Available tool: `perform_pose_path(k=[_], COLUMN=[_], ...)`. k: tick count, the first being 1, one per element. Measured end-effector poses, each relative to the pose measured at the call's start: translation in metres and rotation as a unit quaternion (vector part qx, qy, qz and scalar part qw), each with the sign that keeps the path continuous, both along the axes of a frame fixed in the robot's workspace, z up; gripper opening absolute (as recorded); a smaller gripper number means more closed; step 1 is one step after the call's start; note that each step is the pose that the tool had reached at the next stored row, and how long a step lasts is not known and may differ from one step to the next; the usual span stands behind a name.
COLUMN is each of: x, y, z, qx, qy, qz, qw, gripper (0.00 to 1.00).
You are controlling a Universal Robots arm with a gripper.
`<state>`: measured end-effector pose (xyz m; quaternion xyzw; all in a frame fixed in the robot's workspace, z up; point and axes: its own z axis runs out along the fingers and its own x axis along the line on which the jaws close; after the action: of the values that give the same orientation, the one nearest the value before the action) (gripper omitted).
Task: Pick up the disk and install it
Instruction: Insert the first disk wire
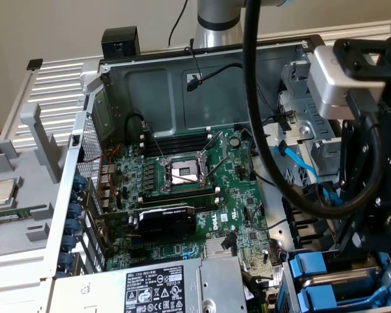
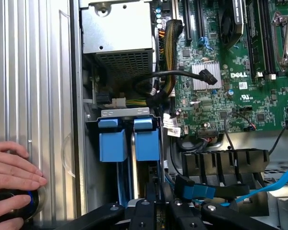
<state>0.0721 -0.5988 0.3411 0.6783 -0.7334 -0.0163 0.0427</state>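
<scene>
Disk [image 2: 146, 143], two blue carriers [image 2: 110, 143] side by side in bay [image 2: 125, 113], claw [image 2: 158, 205] closed, one hand [image 2: 12, 172]

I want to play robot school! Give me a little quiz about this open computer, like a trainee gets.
1. True or false: the hand is touching the green motherboard.
2. Which is the gripper nearest? A: the blue carriers. B: the processor socket. C: the fan.
3. Fill in: in the wrist view, ___ blue carriers stand side by side in the bay.
Key: 1 false, it rests on the ribbed metal panel beside the case. 2 A. 3 two.
</scene>
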Motion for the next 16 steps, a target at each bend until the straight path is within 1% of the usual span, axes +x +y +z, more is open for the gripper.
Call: perform_pose_path(k=[16], x=[0.0], y=[0.0007], z=[-0.0025], qx=[0.0001], qy=[0.0], qz=[0.0], qw=[1.0], gripper=[0.17])
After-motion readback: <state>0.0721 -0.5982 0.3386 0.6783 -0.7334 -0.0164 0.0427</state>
